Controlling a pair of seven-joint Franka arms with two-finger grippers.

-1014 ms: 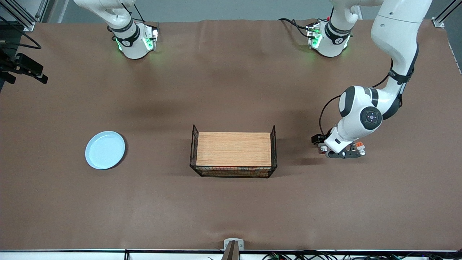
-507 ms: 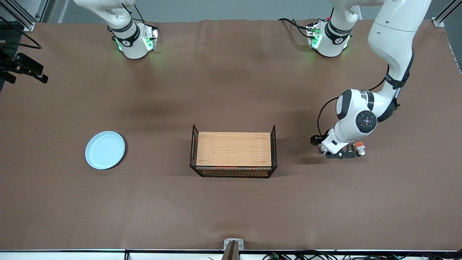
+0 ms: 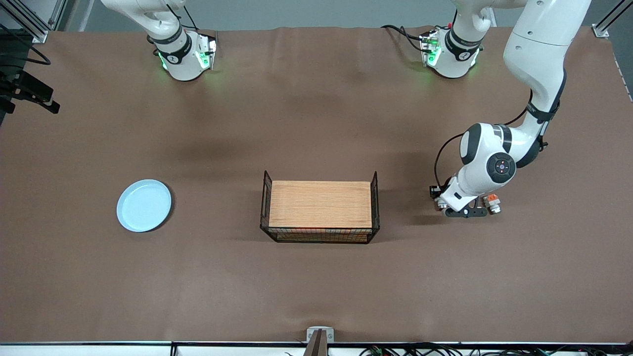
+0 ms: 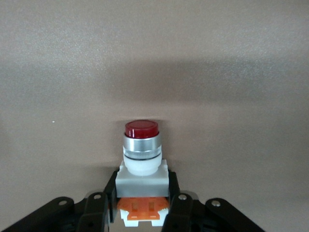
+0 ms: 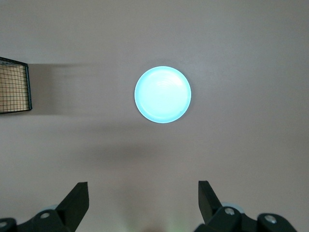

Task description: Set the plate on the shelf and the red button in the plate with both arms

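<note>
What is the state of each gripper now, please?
Left gripper: closed on the red button, down at the table.
Right gripper: open, holding nothing, high over the plate.

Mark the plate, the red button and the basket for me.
plate (image 3: 144,205): front view, middle of its pale blue dish.
red button (image 4: 141,129): left wrist view, on its red cap.
basket (image 3: 320,235): front view, wire wall nearest the camera.
</note>
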